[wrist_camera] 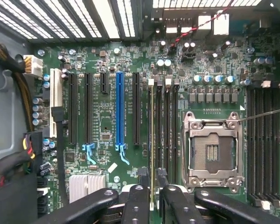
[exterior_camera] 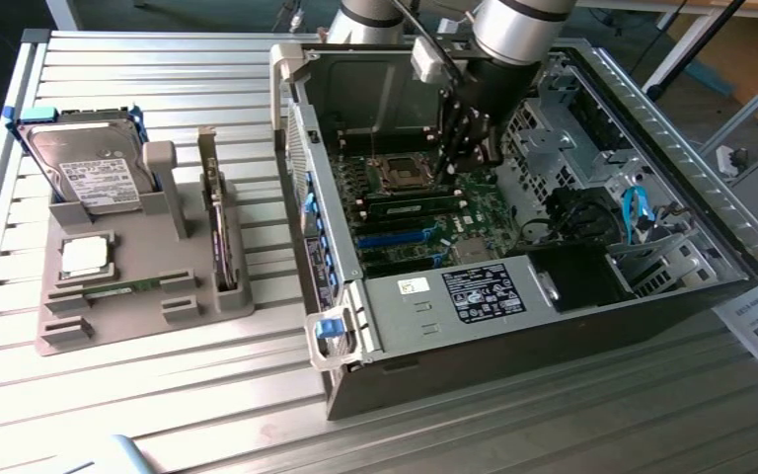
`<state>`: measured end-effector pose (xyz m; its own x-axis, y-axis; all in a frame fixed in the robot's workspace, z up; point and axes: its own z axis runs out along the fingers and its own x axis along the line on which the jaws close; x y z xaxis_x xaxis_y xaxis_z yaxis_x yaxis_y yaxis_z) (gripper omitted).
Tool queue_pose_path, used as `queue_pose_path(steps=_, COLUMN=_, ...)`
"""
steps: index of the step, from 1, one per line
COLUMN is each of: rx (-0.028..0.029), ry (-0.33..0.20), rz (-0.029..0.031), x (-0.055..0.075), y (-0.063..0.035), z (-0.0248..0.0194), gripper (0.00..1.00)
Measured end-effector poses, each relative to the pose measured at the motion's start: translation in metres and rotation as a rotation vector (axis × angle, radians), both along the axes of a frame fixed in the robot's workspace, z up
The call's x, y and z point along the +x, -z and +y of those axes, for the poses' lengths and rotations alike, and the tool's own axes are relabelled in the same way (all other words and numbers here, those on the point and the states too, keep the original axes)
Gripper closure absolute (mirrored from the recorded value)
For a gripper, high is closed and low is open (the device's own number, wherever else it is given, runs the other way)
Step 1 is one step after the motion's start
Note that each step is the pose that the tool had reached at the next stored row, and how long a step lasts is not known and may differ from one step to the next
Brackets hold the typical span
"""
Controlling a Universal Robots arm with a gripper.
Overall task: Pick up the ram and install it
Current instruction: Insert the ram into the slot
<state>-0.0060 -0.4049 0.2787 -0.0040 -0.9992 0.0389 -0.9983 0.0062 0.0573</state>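
Computer case (exterior_camera: pixel 551 360) sits at the exterior view's right on the table (exterior_camera: pixel 155 405), parts holder (exterior_camera: pixel 115 321) left of it. Inside, the ram (wrist_camera: pixel 152 130) stands slotted beside the processor socket (wrist_camera: pixel 213 149), with the gripper (wrist_camera: pixel 151 176) astride it.
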Motion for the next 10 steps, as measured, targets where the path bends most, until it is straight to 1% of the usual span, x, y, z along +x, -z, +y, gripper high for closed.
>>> queue_pose_path(steps=1, rx=0.0001, ry=0.000, rz=0.0024, x=0.000, y=-0.0033, z=0.0000, gripper=0.80)
queue_pose_path(steps=3, rx=0.0001, ry=0.000, rz=0.0053, x=0.000, y=-0.0075, z=0.0000, gripper=0.80)
queue_pose_path(steps=5, rx=0.0001, ry=0.000, rz=0.0110, x=0.001, y=-0.0147, z=0.0000, gripper=0.80)
queue_pose_path(steps=10, rx=0.0001, ry=0.000, rz=0.0192, x=0.002, y=-0.0239, z=0.0000, gripper=0.80)
